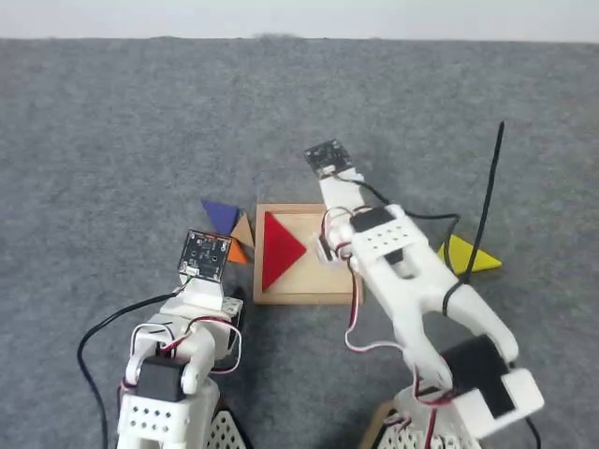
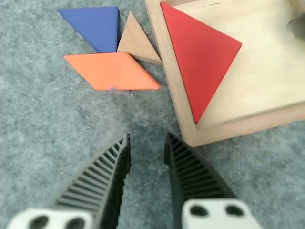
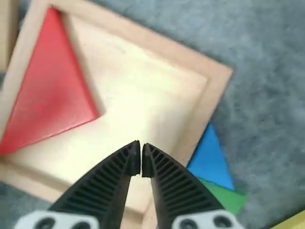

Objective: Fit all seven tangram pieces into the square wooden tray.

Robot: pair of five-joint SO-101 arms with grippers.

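The square wooden tray point(image 1: 301, 298) lies mid-table with a large red triangle point(image 1: 279, 248) in its left half. My right gripper point(image 3: 141, 158) is shut and empty, hovering over the bare tray floor beside the red triangle point(image 3: 50, 102). My left gripper point(image 2: 147, 141) is open with nothing between its fingers, above the carpet just outside the tray's rim point(image 2: 167, 83). Ahead of it lie an orange parallelogram point(image 2: 112, 71), a dark blue triangle point(image 2: 95, 26) and a plain wooden triangle point(image 2: 138, 43), touching each other. The red triangle point(image 2: 200, 52) shows inside the tray.
A light blue triangle point(image 3: 209, 160) and a green piece point(image 3: 225, 198) lie just outside the tray's rim point(image 3: 212, 102), under the right arm. A yellow triangle point(image 1: 465, 254) lies right of the tray. A black cable point(image 1: 489, 201) runs above it. Grey carpet covers the table.
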